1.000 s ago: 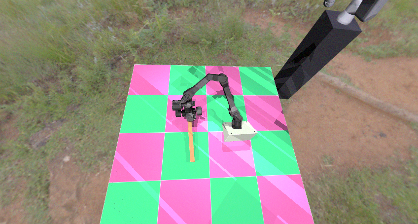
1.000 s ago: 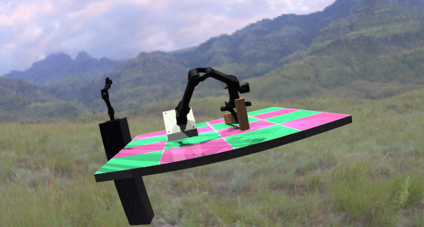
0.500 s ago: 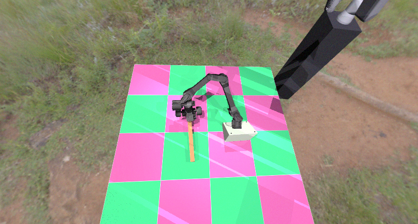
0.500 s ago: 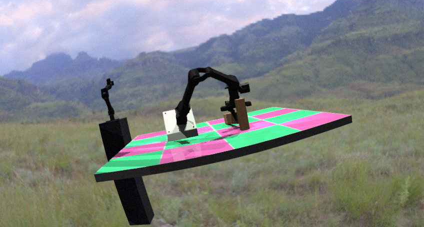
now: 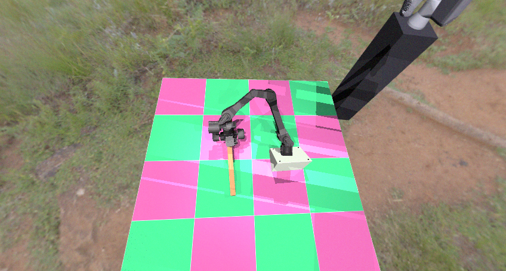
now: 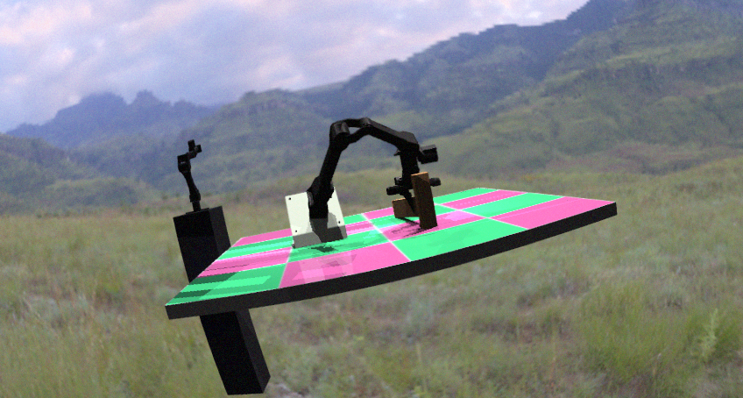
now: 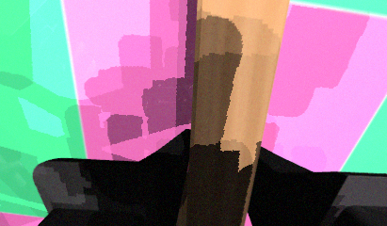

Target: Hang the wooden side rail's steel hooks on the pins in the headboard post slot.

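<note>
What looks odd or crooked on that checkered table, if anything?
Nothing looks spilled or broken. The wooden rail is tilted: its far end rests on the table while the end effector holds the other end up.

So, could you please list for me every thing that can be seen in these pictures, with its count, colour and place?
table: one, pink and green squares, in a grassy field
wooden side rail: one, light orange-brown, lies left of the arm's base, one end in the jaws
brown block: one, dark brown, next to the rail's held end; probably the headboard post, its slot and pins are hidden
pillar: one, black, at the table's far right corner, with a small jointed mount on top
base box: one, off-white, on the table, carries the arm
arm: one, black, arched over the table
gripper: one, black, jaws shut on the rail
</note>
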Available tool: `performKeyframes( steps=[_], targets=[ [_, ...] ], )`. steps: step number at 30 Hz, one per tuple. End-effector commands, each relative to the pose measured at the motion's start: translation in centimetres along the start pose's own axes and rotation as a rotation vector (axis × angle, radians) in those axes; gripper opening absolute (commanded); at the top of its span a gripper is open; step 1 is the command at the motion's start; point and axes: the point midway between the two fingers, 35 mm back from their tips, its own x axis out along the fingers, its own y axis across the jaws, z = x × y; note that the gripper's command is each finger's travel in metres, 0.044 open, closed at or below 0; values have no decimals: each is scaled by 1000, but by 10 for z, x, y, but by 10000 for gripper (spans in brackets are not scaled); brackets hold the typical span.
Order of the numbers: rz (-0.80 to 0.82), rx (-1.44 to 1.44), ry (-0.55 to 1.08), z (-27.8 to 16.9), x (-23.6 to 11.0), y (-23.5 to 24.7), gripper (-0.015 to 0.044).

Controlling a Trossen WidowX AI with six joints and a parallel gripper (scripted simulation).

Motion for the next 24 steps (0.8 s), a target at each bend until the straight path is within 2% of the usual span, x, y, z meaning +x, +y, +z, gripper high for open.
performKeyframes(
  steps=[1, 24],
  targets=[
    [-13, 3, 2, -3, -4, -2, 0],
    [-13, 3, 2, -3, 0, -2, 0]
  ],
)
